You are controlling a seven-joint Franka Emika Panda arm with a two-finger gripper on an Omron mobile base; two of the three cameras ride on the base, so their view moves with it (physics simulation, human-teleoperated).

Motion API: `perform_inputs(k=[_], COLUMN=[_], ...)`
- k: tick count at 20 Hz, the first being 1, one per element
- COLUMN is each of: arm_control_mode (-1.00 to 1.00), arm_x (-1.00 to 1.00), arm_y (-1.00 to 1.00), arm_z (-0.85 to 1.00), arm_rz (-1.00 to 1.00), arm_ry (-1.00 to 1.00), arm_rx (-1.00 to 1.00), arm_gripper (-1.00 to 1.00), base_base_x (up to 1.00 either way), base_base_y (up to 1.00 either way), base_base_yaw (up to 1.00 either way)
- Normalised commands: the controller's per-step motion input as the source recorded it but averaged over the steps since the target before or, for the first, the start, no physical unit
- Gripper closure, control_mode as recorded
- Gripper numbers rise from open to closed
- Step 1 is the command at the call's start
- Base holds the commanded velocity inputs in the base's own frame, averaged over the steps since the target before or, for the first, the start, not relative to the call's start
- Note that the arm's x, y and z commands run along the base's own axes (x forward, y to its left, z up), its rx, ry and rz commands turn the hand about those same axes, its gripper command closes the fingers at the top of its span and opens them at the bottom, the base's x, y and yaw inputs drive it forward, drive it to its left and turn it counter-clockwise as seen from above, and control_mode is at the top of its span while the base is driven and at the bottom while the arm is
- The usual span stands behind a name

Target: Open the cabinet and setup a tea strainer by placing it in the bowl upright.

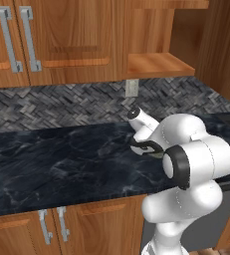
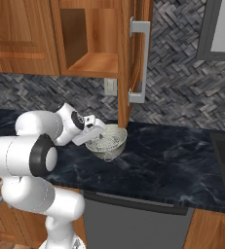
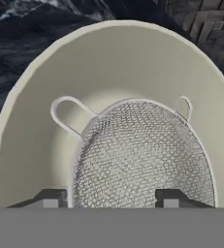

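Left base view had the arm (image 1: 196,159) hiding the bowl on the desk (image 1: 61,159); right base view showed the cabinet (image 2: 133,58) open, tea strainer (image 2: 106,142) inside the bowl (image 2: 118,132); hand view showed the pincer (image 3: 107,197) parted astride the mesh, so lifting carelessly could snag and tip it.

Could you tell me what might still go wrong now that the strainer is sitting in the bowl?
The gripper straddles the tea strainer; lifting off could snag the mesh and tip it. The bowl sits directly below the open cabinet door, so a steep retreat might strike the door.
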Motion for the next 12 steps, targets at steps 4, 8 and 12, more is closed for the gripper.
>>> perform_inputs(k=[4, 8, 12], arm_control_mode=[-1.00, -1.00, -1.00], arm_x=[0.03, 0.00, 0.00], arm_y=[0.00, -0.01, 0.00], arm_z=[0.00, 0.14, 0.40], arm_rz=[0.00, 0.00, 0.00], arm_ry=[0.00, 0.00, 0.00], arm_rx=[0.00, 0.01, 0.07], arm_gripper=[-1.00, -1.00, -1.00], base_base_x=[0.00, 0.00, 0.00], base_base_y=[0.00, 0.00, 0.00], base_base_yaw=[0.00, 0.00, 0.00])
